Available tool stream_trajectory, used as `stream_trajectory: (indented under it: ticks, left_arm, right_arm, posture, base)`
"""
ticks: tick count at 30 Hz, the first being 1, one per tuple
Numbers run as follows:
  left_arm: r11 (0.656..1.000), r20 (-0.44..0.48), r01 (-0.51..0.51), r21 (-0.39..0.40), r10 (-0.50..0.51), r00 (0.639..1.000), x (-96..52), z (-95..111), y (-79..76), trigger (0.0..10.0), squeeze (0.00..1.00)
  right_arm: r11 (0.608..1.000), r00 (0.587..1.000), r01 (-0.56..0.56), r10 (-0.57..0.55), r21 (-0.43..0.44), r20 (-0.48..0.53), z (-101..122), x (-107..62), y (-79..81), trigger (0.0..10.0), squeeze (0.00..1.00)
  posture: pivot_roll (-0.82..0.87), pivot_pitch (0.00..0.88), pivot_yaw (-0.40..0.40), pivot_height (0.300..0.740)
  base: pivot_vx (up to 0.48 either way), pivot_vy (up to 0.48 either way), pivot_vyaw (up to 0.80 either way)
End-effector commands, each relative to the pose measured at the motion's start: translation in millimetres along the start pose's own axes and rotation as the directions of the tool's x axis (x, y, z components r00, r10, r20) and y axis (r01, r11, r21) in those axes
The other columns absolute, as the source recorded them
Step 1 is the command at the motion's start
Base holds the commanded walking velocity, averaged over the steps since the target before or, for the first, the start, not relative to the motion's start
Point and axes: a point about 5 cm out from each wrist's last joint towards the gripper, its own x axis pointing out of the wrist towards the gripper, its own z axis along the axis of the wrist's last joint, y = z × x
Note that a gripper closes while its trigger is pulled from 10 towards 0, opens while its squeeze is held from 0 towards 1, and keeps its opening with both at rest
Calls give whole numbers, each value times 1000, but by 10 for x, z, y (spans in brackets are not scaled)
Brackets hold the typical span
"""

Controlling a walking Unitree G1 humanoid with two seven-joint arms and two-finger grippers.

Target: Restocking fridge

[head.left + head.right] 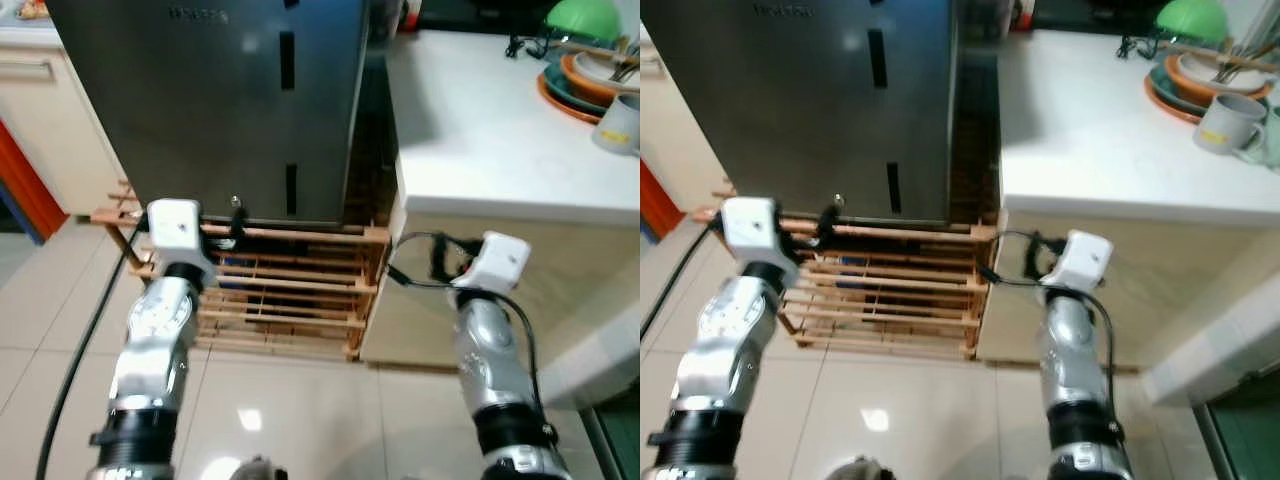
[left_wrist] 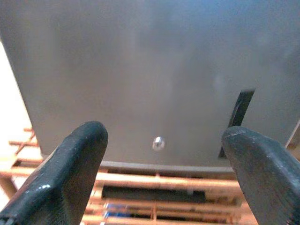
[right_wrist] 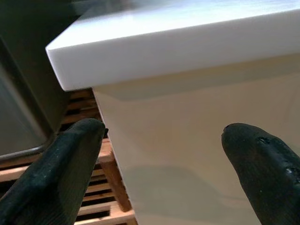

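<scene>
- The fridge (image 1: 215, 100) stands ahead of me and to the left, a tall dark-grey steel box raised on a wooden slatted pallet (image 1: 290, 295), with its door shut. Its long axis runs straight up, and the dark handle slots (image 1: 287, 60) run vertically too.
- My left gripper (image 2: 164, 173) is the nearer one. It faces the lower front of the fridge squarely, fingers (image 2: 70, 173) spread wide and holding nothing. A small metal stud (image 2: 158, 143) sits between them near the door's bottom edge, and one handle slot lies off toward the right-hand finger.
- I judge the coming move depends on getting that left gripper up and across to a slot, since it is aimed low at present.
- My right gripper (image 3: 164, 168) is released and empty as well, pointed at the cream cabinet side under the white counter (image 1: 490, 130), just beside the fridge's corner.
- Dishes (image 1: 585, 75) and a grey mug (image 1: 1228, 122) sit at the counter's far end, well apart from both arms.
- Hard to make out: the fridge top is cut off, I cannot tell which side the door hinges on, and I see nothing to stock it with.
</scene>
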Motion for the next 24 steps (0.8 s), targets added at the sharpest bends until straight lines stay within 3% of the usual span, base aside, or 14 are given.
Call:
stream_trajectory:
  ticks: [1,12,21,24]
  left_arm:
    - [1000,1,22,-1,-22,1000,35,1,-89,10000,0]
    - [1000,5,14,24,-15,1000,110,-43,-86,10000,0]
    - [999,-1,4,46,-4,1000,179,-57,-49,10000,0]
    - [993,5,3,114,-4,1000,207,-42,-55,10000,0]
  right_arm:
    - [1000,1000,29,-29,3,-8,7,-17,-108,10000,0]
    - [999,999,12,-13,-47,-30,-26,-57,-213,10000,0]
    - [998,999,6,-9,-60,-41,-74,-88,-206,10000,0]
    - [997,999,-8,5,-75,-38,-77,-93,-170,10000,0]
  posture:
    - [-26,0,-3,740]
    - [-57,0,-14,740]
    - [-61,0,1,740]
    - [-66,0,8,740]
  base:
    - [0,480,0]
    - [0,480,0]
    - [0,480,0]
    - [0,480,0]
